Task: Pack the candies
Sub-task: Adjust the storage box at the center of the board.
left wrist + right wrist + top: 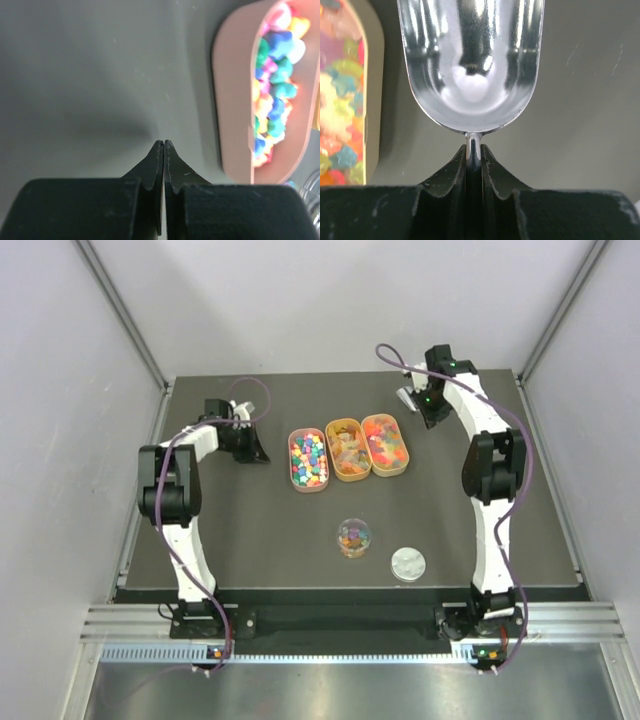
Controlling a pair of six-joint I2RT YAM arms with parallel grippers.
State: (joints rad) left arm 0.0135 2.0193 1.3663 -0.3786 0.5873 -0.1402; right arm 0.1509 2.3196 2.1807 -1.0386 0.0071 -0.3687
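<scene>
The table [250, 540] gives room enough, so the trouble lies with what sits on it. The three trays [309, 489] stand side by side at mid-table, and they look light and unanchored. A scoop driven in steeply could shove one along or tip it, spilling its load. The jar [354, 537] stands alone nearer the arm bases, open, with some sweets in it. Its mouth looks narrow against the scoop's bowl, so a pour from too high or off-centre would scatter pieces over the table.

The metal scoop [472, 65] hangs beside the rightmost tray, its bowl empty. The right gripper [473, 150] pinches only its thin stem, and a load or a push against packed sweets may twist it in that small hold. The silver lid [408, 563] lies flat near the jar, in the way of a low sweep. The candies [275, 75] lie in the trays — small, and probably quick to roll. The left gripper [163, 145] sits beside the leftmost tray, jaws pressed together on nothing — bracing neither tray nor jar.
</scene>
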